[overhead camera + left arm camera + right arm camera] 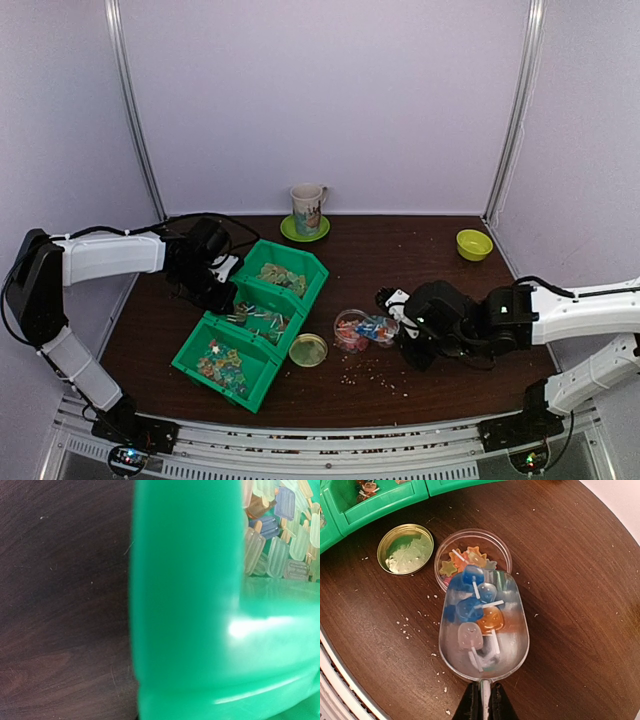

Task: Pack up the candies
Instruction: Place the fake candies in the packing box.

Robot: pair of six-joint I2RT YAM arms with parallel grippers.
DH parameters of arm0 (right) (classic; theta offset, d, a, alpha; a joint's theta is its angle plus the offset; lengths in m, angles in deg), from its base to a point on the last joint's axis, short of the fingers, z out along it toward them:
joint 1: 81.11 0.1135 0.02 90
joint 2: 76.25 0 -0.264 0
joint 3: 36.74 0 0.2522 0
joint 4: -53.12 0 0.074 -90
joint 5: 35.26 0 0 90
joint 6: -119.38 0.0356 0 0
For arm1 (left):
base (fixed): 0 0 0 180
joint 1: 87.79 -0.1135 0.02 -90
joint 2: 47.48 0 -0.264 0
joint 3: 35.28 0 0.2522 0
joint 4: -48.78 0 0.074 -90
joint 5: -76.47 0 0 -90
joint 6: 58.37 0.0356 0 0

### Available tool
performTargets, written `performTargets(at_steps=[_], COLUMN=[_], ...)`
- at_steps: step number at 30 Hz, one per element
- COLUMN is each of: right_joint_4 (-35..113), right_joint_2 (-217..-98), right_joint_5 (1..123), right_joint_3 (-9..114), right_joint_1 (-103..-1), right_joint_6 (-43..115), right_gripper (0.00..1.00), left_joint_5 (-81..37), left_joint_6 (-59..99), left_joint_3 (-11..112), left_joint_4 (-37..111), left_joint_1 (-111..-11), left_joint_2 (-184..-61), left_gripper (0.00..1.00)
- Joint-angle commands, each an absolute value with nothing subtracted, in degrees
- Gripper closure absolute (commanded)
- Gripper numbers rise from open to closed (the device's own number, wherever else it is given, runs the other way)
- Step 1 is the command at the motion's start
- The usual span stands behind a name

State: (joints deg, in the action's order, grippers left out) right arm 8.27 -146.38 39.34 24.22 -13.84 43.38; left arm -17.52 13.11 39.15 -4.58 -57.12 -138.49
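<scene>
Blue, orange and pale lollipop-shaped candies lie in a metal scoop clamped in the closed right gripper.

No text, number, brand or sign could be read in any view. The mug at the back of the table carried a printed picture, but it was too small to show whether any lettering stood on it. The green bins showed plain walls with no label. The round lid had something pale in its shiny inside, with no stamp to make out. The candies lying in the metal scoop bore moulded faces, not letters or digits.
</scene>
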Motion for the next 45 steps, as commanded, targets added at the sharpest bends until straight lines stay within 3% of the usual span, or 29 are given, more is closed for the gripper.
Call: performTargets(at_steps=[1,31,45], right_joint_4=[4.4,-9.3,-4.1], right_joint_2=[-146.3,-148.1,-150.8], right_joint_5=[38.3,37.1,36.6], right_joint_3=[26.2,35.0,40.7], right_joint_1=[-13.3,-11.6,-9.6], right_joint_6=[44.6,42.1,35.3], right_gripper=[1.00,1.00,1.00], left_joint_5=[-19.7,-19.5,-20.4], left_joint_6=[12.2,12.2,12.4], left_joint_3=[42.6,42.7,42.8], left_joint_4=[-1.3,-1.4,-1.4], left_joint_1=[-57.7,-57.7,-57.7], left_joint_2=[-135.6,-135.6,-135.8], left_gripper=[1.00,1.00,1.00])
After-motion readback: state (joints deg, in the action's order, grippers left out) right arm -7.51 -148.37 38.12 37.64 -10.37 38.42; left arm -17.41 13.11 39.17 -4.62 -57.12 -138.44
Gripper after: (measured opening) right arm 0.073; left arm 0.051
